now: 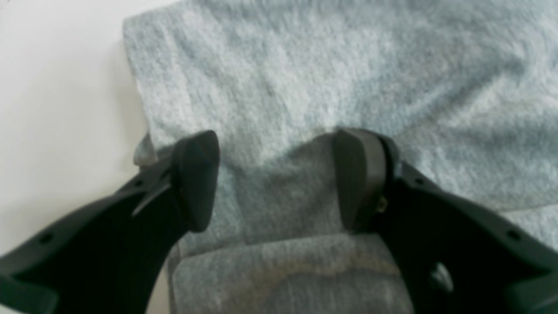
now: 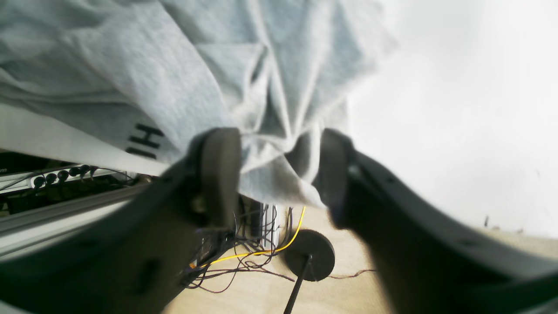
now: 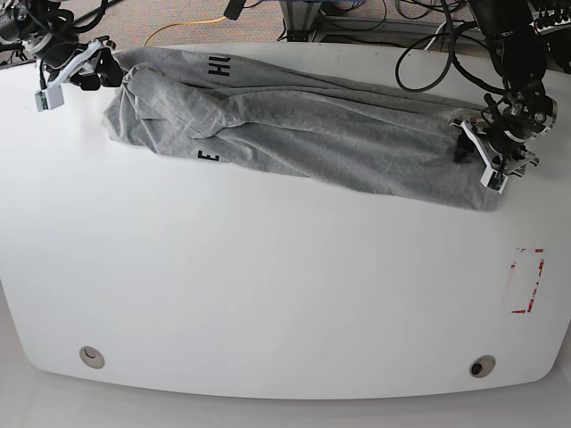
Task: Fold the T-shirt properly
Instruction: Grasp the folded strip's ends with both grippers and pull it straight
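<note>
t-shirt (image 3: 303, 134) bunched across white table (image 3: 268, 294).

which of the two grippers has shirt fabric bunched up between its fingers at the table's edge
The right gripper: a crumpled fold of the T-shirt hangs between its parted fingers over the table's edge. The left gripper just straddles flat fabric lying on the table.

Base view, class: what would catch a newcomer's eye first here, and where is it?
A long, bunched grey T-shirt stretches across the far side of the white table, black lettering peeking from its folds. A pincer sits at each end: the right pincer at the picture's left, the left pincer at its right, open over the cloth. Red marks lie near the table's right edge.
</note>
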You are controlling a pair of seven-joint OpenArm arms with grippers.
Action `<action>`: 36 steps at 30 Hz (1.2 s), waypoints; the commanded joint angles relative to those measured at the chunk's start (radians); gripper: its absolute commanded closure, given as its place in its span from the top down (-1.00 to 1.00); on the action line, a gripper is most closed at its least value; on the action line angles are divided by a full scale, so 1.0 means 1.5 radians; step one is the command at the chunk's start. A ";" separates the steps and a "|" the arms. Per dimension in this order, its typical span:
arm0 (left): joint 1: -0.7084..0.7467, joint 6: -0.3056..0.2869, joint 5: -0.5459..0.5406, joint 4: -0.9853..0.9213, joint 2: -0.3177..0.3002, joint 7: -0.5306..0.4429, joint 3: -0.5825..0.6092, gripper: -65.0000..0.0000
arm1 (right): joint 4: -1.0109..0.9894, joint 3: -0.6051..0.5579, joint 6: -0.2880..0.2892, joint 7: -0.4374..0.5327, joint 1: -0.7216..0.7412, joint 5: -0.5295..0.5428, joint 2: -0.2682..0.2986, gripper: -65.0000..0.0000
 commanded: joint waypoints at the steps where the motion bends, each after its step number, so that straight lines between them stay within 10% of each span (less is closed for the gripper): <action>1: -0.003 0.003 0.053 -0.005 -0.005 0.056 0.002 0.18 | 0.016 0.003 0.004 0.011 -0.001 0.038 0.005 0.53; 10: -0.007 0.003 0.048 -0.003 -0.005 0.058 0.001 0.18 | 0.014 -0.075 0.004 0.011 0.038 0.130 -0.048 0.31; 18: -0.002 0.003 0.048 0.055 -0.003 0.059 0.000 0.18 | -0.053 -0.172 0.004 0.011 0.099 -0.084 -0.104 -0.56; 22: -0.002 0.003 0.049 0.050 -0.003 0.059 -0.002 0.18 | -0.093 -0.179 0.004 0.014 0.119 -0.181 -0.103 -0.53; 36: 0.018 0.003 0.003 0.057 -0.004 0.140 -0.006 0.18 | -0.307 -0.331 0.004 0.136 0.268 -0.287 0.054 -0.44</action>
